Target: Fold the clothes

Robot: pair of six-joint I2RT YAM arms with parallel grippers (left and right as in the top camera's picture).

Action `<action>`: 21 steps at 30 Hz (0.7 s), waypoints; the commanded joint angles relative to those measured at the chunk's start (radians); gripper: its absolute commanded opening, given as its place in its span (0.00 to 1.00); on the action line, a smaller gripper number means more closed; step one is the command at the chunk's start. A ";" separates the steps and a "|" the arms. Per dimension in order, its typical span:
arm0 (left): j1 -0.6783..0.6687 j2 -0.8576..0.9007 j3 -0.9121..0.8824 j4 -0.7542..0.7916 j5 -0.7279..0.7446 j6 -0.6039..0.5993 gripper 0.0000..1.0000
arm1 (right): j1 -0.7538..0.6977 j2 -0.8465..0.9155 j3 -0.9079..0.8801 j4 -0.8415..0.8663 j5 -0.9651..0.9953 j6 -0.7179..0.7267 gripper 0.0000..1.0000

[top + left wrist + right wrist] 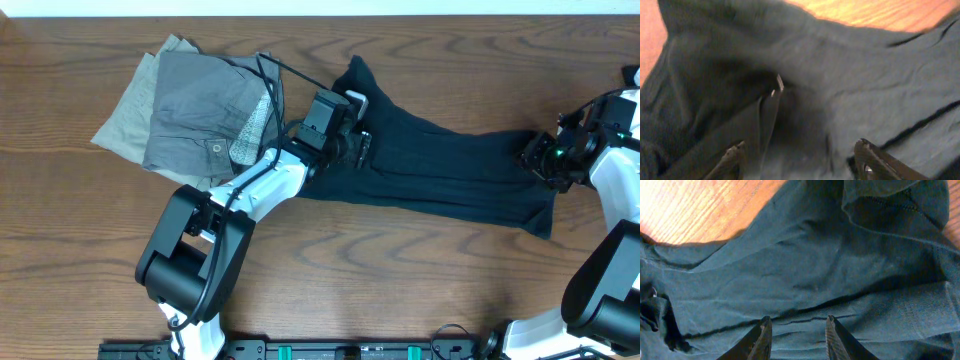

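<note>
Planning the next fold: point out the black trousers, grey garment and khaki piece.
black trousers [450, 165], overhead view, mid-leg
grey garment [195, 100], overhead view, flat middle
khaki piece [125, 115], overhead view, left edge

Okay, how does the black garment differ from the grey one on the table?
The black garment lies stretched out long across the table; the grey garment sits folded compactly at the left. The grey one rests on a khaki piece and shows a button; the black one lies mostly on bare wood, no button visible. Both are soft cloth lying flat.
</note>
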 commanded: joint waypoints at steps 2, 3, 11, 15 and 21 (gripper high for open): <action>0.012 -0.034 0.039 -0.105 -0.012 0.002 0.72 | 0.010 -0.022 0.010 -0.010 0.000 -0.012 0.34; 0.012 -0.039 0.040 -0.142 -0.012 0.002 0.72 | 0.010 -0.022 0.010 -0.011 0.000 -0.012 0.34; 0.013 -0.006 0.021 -0.267 -0.081 0.055 0.08 | 0.010 -0.022 0.010 -0.007 0.000 -0.012 0.35; 0.013 0.040 0.021 -0.218 -0.091 0.134 0.06 | 0.010 -0.022 0.010 -0.008 0.000 -0.012 0.36; 0.013 0.116 0.021 -0.181 -0.091 0.187 0.06 | 0.010 -0.022 0.010 -0.009 0.000 -0.012 0.36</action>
